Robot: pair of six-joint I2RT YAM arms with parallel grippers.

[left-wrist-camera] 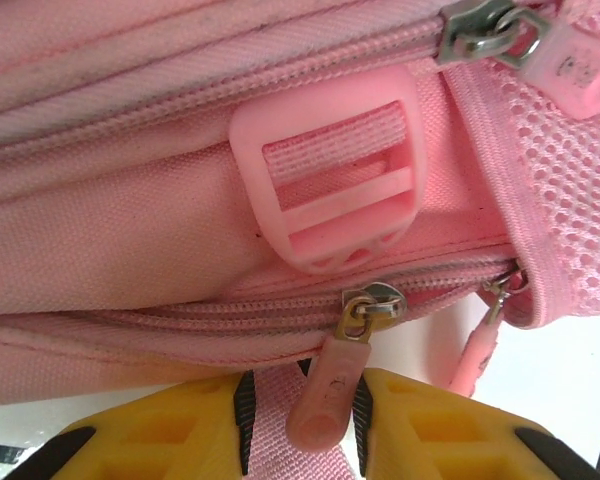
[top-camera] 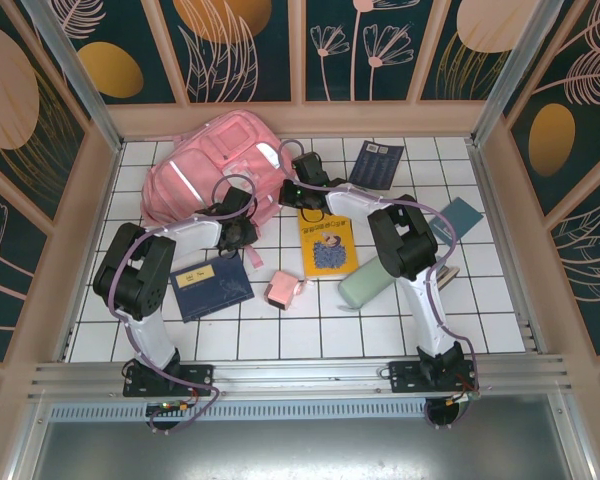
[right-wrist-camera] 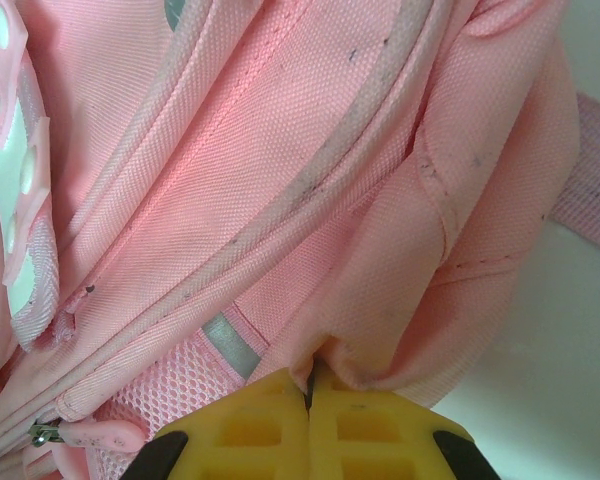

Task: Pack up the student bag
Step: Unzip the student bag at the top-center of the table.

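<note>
Fabric of the student bag (top-camera: 215,160) sits pinched between the closed right gripper (right-wrist-camera: 311,388), while the left gripper (left-wrist-camera: 302,392) stands partly open around a zipper pull (left-wrist-camera: 325,400).

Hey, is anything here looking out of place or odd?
The pale green bottle lies on its side near the yellow book. The student bag has dark scuff marks along its piping.
</note>
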